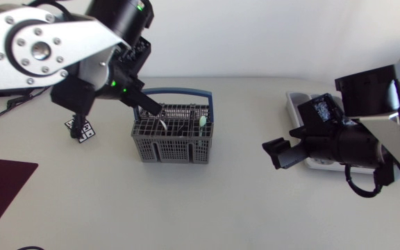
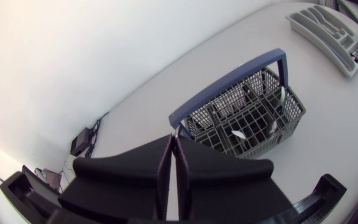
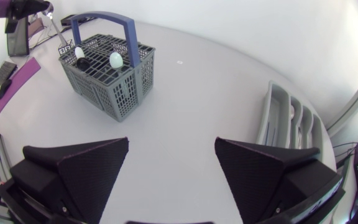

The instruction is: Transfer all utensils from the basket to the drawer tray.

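Over basket (image 1: 172, 142), left tool (image 1: 155, 109): clenched, fingers pressed together, tips well above the basket's left end, higher than the blue handle (image 1: 179, 91). Nothing shows between the fingers; cannot tell whether a thin stem is pinched there.
Right tool (image 3: 171, 149): released, fingers wide apart, above bare bench (image 1: 221, 208) between basket and tray.
Utensils (image 3: 115, 60): inside the basket, upright, pale ends up.
Tray (image 3: 284, 118): right side of bench, well apart from basket, partly under the right arm in the head view.
Step (judged): a pick from the basket; utensils remain to move.
Doing it well: open above one stem only, straddle it, close low on it. Lift straight up until the end clears the rim. Keep off the blue handle and grid walls, or the basket may drag or tip.
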Available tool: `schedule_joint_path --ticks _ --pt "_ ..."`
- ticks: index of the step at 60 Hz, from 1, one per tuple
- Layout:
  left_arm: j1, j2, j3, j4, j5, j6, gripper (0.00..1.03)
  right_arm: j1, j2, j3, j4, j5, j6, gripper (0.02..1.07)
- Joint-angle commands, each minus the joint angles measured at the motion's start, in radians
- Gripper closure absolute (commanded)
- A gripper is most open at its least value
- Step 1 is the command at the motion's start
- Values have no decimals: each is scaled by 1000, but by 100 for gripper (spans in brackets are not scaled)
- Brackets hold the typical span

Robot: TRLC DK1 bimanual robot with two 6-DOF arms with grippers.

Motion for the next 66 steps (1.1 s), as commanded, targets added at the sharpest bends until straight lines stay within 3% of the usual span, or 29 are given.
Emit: schedule_joint_path --ticks 1,8,14,19,20,26,42,50,54,66 --pt "-15 -58 61 -17 -18 21 99 16 -30 -13 -11 4 -36 7" --pt "-38 -113 92 -24 -4 4 99 29 -68 18 -53 -2 -57 7" --pt "-63 -145 97 -32 84 -50 99 50 -107 36 -76 -29 -59 7" --pt "-72 -150 98 -41 185 -95 99 78 -134 53 -82 -39 -57 7" --pt "-70 -148 98 -44 246 -119 99 90 -134 62 -83 -39 -57 7" --pt "-67 -131 100 -55 406 -170 99 134 -133 91 -92 -48 -50 7" --pt "-58 -8 129 -96 723 -248 98 249 -58 159 -69 -59 -40 17" --pt "-41 57 162 -124 840 -276 98 289 -15 177 -54 -62 -45 17" --pt "-32 84 182 -138 878 -285 98 299 1 179 -39 -72 -46 24" --pt "-17 143 224 -158 952 -297 98 317 48 183 -8 -86 -54 25"
